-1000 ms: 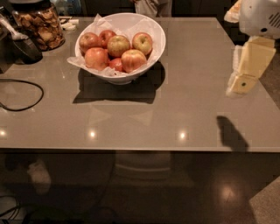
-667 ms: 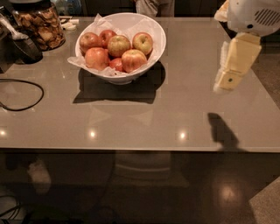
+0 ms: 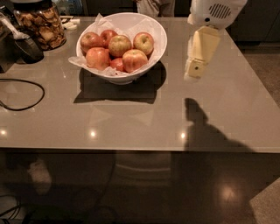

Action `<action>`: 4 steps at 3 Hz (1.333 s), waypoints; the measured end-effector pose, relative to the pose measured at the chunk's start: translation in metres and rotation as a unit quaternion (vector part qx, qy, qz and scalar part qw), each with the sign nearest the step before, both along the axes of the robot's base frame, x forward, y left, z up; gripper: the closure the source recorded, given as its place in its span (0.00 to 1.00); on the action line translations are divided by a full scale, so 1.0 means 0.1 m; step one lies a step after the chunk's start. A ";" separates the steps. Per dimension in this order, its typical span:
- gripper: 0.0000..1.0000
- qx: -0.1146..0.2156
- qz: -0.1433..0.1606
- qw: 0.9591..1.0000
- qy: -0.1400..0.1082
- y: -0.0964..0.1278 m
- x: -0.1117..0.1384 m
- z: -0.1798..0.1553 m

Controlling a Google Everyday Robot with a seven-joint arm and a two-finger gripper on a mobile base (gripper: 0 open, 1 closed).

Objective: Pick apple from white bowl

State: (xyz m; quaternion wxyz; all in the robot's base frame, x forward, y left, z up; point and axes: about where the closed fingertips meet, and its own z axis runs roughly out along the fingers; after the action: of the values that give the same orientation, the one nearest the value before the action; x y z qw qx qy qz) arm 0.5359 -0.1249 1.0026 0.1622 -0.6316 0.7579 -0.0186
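Note:
The white bowl (image 3: 154,31) stands at the back of the grey table, lined with crinkled white paper and holding several apples. The apple (image 3: 134,60), red-orange with a pale yellow patch at its top, lies at the front right of the pile. A yellow-green apple (image 3: 119,45) lies in the middle and a small dark red one (image 3: 116,64) at the front. My gripper (image 3: 194,72), cream-coloured under a white wrist (image 3: 214,11), hangs above the table to the right of the bowl, clear of its rim and holding nothing.
A glass jar of brown snacks (image 3: 41,24) stands at the back left beside a dark appliance (image 3: 24,46). A black cable (image 3: 26,98) loops over the table's left side. The table's front edge (image 3: 140,148) runs across the view. The arm's shadow (image 3: 199,122) falls at the front right.
My gripper has moved left across the table toward the bowl. The bowl and the apples have not moved.

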 end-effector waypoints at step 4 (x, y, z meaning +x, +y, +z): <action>0.00 0.027 -0.017 0.999 0.009 0.44 0.48 -0.08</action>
State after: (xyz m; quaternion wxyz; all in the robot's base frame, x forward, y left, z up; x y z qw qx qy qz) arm 0.5837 -0.0809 0.9944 0.1722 -0.6141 0.7702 0.0050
